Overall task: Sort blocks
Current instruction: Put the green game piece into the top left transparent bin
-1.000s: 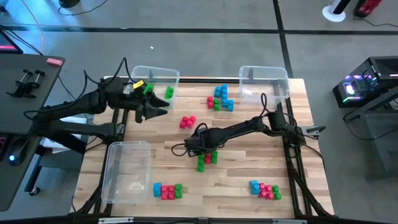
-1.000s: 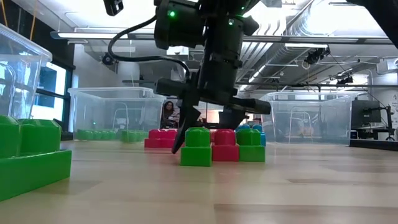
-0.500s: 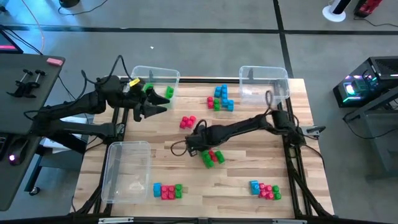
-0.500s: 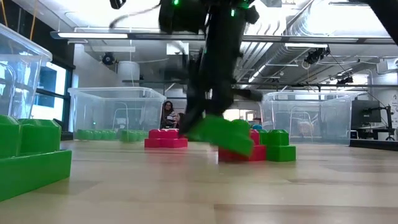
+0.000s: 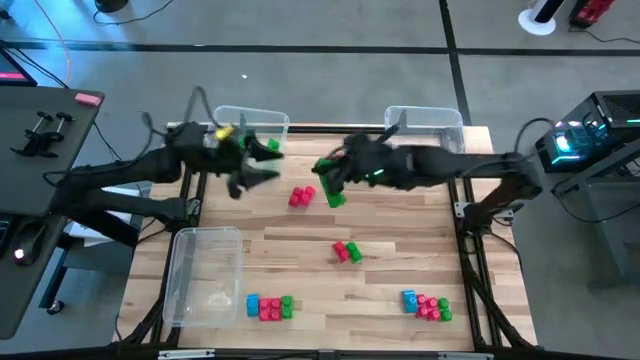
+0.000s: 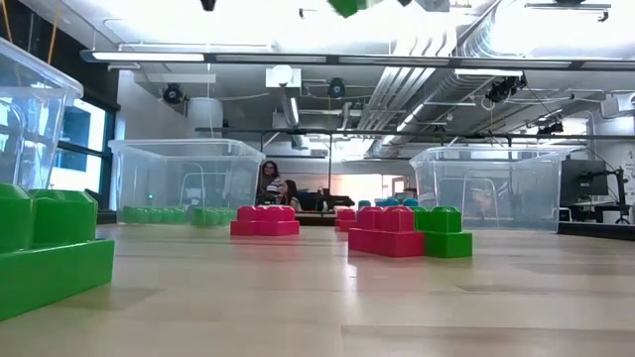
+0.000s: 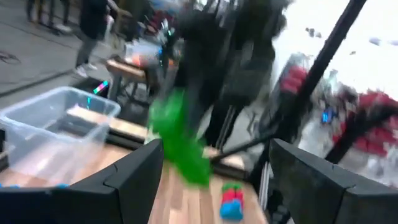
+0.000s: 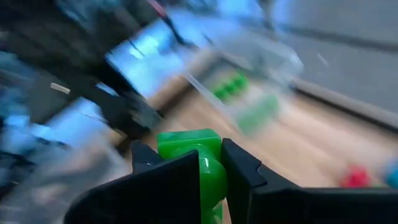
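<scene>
Now | right end effector (image 5: 328,186) clamped on a green block (image 5: 333,194), lifted above the surface toward twelve o'clock | left end effector (image 5: 255,177) open beside the ten o'clock bin (image 5: 262,118) | remaining blocks (image 5: 347,251) scattered centre and six o'clock | block likely light, rigid, smooth; best pinched across flat sides

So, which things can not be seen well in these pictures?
- High view: the right gripper and its green block are smeared by motion; the block's studs cannot be counted.
- Low view: only a green corner shows, cut off by the top edge.
- Left wrist view: the green block is blurred.
- High view: the contents of the back-left bin are partly hidden by the left gripper.
</scene>
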`<state>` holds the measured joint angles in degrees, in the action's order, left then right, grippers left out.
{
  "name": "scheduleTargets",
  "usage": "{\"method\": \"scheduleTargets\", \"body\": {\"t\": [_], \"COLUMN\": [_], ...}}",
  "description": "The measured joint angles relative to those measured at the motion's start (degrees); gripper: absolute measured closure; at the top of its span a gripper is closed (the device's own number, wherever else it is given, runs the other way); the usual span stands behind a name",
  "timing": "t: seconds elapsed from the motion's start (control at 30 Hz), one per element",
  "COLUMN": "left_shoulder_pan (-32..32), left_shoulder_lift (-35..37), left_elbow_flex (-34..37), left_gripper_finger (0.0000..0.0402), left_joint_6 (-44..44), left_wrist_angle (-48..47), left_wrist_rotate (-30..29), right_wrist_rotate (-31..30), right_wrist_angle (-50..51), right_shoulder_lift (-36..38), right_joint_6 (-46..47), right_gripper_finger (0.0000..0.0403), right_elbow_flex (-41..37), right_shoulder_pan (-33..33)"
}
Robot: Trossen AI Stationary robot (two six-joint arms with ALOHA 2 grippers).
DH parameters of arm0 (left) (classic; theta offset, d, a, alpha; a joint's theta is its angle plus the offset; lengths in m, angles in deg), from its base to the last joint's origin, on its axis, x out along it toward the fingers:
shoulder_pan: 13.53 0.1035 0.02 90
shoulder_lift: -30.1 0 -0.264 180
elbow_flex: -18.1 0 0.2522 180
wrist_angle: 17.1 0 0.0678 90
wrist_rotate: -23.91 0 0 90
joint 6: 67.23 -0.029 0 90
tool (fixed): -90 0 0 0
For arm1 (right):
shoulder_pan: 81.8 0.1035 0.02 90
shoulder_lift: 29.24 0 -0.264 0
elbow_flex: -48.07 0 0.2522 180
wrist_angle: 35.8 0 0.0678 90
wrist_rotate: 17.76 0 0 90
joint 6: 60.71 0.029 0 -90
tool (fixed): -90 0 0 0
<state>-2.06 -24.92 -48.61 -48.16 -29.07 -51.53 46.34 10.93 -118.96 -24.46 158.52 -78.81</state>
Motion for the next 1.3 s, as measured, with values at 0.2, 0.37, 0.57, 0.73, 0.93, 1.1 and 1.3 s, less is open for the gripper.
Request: {"method": "scheduleTargets", "body": {"t": [0.2, 0.37, 0.57, 0.73, 0.93, 1.1, 1.3], "left_shoulder_pan": [-2.3, -2.2, -2.1, -2.1, -2.6, -2.9, -4.3], "left_shoulder_lift": [-9.7, -13.2, -13.7, -13.7, -13.7, -13.7, -13.7], "left_elbow_flex": [0.0, 0.0, 0.0, 0.0, -0.1, -0.1, -0.1], "left_gripper_finger": [0.0122, 0.0122, 0.0122, 0.0122, 0.0122, 0.0122, 0.0122], "left_joint_6": [-1.5, 1.8, 3.8, 6.4, 8.8, 9.4, 9.2], "left_wrist_angle": [13.2, 23.3, 26.0, 27.3, 30.9, 30.1, 30.1], "left_wrist_rotate": [1.0, 3.5, 3.9, 4.0, 4.4, 4.0, 3.4], "right_wrist_rotate": [5.4, 8.5, 10.0, 11.1, 11.3, 12.4, 12.3], "right_wrist_angle": [-12.7, -16.8, -19.1, -23.6, -26.6, -30.6, -30.5], "right_shoulder_lift": [4.0, 3.9, 3.0, 2.7, 1.0, -0.6, -1.7], "right_joint_6": [-10.0, -12.5, -14.3, -15.8, -15.6, -15.6, -13.0], "right_gripper_finger": [0.0401, 0.0402, 0.0402, 0.0402, 0.0403, 0.0403, 0.0403], "right_elbow_flex": [0.0, 0.0, 0.0, 0.0, 0.0, 0.0, 0.0], "right_shoulder_pan": [0.4, 0.6, 0.3, 0.0, -1.0, -1.6, -2.8]}}
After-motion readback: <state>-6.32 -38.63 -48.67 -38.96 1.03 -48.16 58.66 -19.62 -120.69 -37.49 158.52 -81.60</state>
